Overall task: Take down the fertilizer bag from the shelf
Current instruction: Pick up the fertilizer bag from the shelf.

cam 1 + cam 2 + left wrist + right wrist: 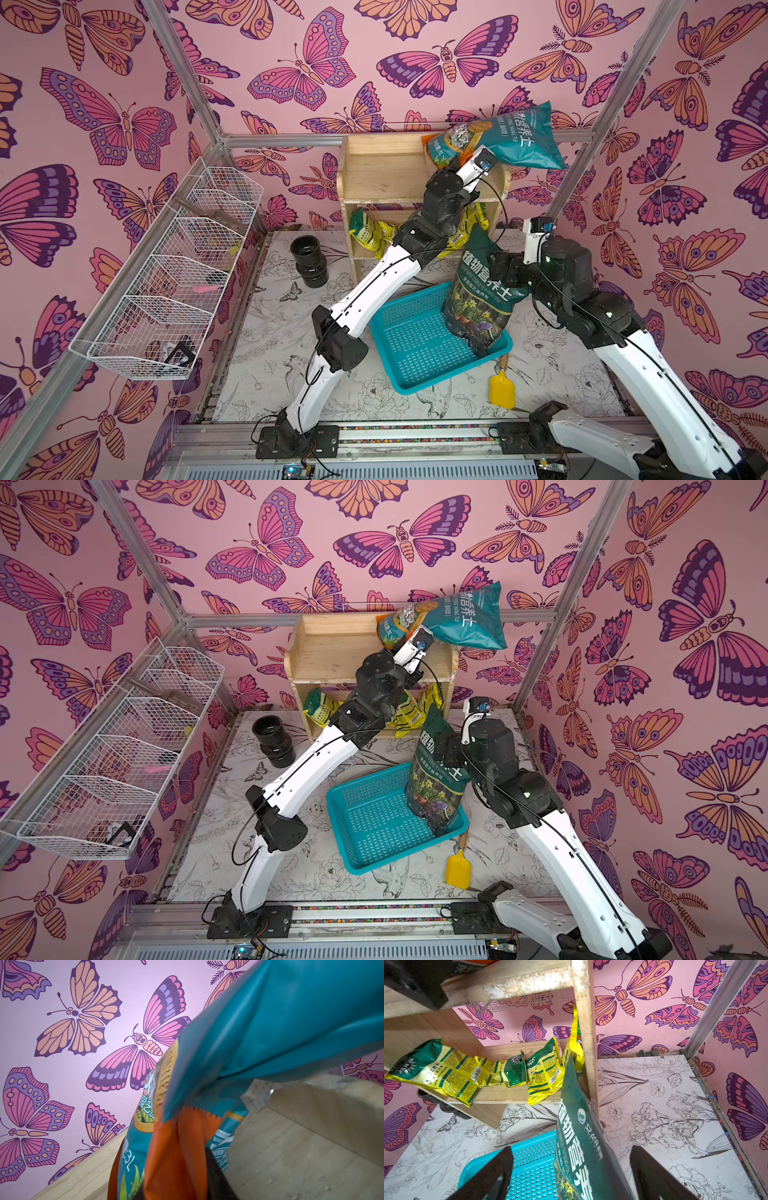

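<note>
1. The left hand [176, 1172] is clamped on the orange, saw-toothed end seam of the teal fertilizer bag [511, 133]. Its dark fingers press the seam from both sides.
2. This bag is at the right end of the upper tier of the pale wooden shelf [382, 166]. It is tilted, and in both top views its wide end reaches out over the right side board, close to the aluminium frame post [582, 166].
3. In the left wrist view a gap shows under the bag near the side board. I cannot tell whether some part of the bag rests on the upper board.
4. To the left of the bag, the upper tier is open wood between the back board and the front edge.
5. The right hand [572, 1148] is open. Its two black fingers stand apart on either side of the dark green soil bag [482, 299].
6. The soil bag stands upright in the right corner of the turquoise basket [415, 345], and its top is against the right front post of the shelf.
7. Yellow-green packets [446, 1072] lie on the lower tier, and one hangs over the front edge.
8. The left arm crosses in front of the lower tier and over the basket's back left corner.
9. The surface [270, 332] is open between the basket and the stacked black pots [309, 262]. A yellow trowel [502, 388] lies just beside the basket's front right corner.
</note>
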Tool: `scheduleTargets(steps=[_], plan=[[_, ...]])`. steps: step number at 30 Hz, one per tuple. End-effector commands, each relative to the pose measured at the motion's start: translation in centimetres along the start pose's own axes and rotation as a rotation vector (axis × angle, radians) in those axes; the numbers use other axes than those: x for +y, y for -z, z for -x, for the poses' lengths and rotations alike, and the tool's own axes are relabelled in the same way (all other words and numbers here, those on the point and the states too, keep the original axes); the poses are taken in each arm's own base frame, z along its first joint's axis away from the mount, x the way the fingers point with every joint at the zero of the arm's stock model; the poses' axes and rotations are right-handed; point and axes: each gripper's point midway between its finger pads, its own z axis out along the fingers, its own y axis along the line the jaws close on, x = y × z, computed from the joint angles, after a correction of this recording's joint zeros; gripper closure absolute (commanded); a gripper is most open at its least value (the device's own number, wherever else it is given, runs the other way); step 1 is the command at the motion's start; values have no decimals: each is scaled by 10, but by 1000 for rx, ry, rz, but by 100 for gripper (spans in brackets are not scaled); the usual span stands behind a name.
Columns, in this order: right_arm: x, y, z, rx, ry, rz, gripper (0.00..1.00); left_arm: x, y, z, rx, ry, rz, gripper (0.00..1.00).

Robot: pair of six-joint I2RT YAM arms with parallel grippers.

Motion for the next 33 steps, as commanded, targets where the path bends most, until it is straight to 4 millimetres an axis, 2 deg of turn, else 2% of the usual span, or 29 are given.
scheduleTargets(steps=[1, 11, 16, 20, 23, 25, 28, 33], plan=[[11, 23, 39, -123, -40, 69, 10, 9, -4, -30, 99, 30, 11, 100], [36, 63, 102, -329, -155, 234, 6, 8, 31, -6, 112, -24, 8, 100], [42, 70, 124, -393, -229, 277, 1, 6, 51, 4, 119, -23, 5, 100], [49, 69, 141, -420, -353, 377, 0, 6, 61, 5, 129, -14, 1, 100], [44, 58, 154, -400, -514, 463, 1, 4, 64, -1, 145, -13, -3, 100], [45, 52, 166, -408, -599, 555, 5, 3, 66, -5, 153, -9, -7, 100], [53, 54, 178, -431, -615, 622, 9, 1, 64, -11, 161, -16, 4, 100], [61, 59, 189, -449, -665, 705, 9, -3, 59, -19, 180, -21, 27, 100]])
